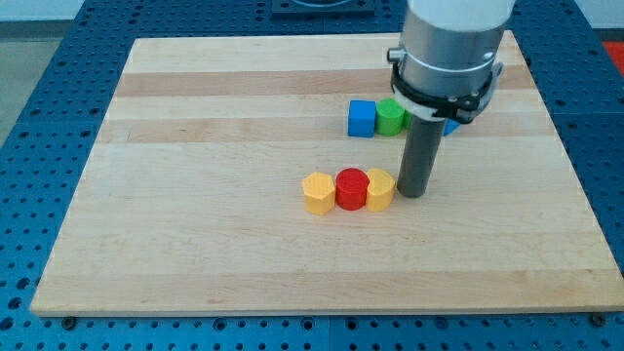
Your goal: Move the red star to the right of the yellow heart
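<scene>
No jaws here, just my tip (413,194) beside the right yellow block (380,189). The red block (352,188) is wedged against it, so I'm probably lining up a shove.

pale wooden board (195,234) with lengthwise grain stripes, lying on a blue perforated table (29,175) showing on all sides. even, soft light, faint shadows. grey strip of floor or wall (39,19) at view's top-left corner.

Arm (453,39) cut off at top; hides blue block (451,125).
</scene>
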`<state>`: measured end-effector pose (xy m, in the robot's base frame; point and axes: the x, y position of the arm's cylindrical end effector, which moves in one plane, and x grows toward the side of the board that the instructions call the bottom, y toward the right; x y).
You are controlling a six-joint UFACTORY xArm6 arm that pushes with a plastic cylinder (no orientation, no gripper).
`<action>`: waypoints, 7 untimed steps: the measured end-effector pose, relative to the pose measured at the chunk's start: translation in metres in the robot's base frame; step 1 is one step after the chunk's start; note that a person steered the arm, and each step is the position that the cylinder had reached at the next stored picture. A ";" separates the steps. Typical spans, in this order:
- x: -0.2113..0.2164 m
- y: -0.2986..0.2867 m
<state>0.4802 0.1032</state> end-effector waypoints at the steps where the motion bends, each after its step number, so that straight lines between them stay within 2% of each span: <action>1: -0.016 0.003; 3: -0.023 0.007; 5: -0.020 0.090; 6: -0.057 0.126; 7: -0.119 0.162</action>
<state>0.3607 0.2652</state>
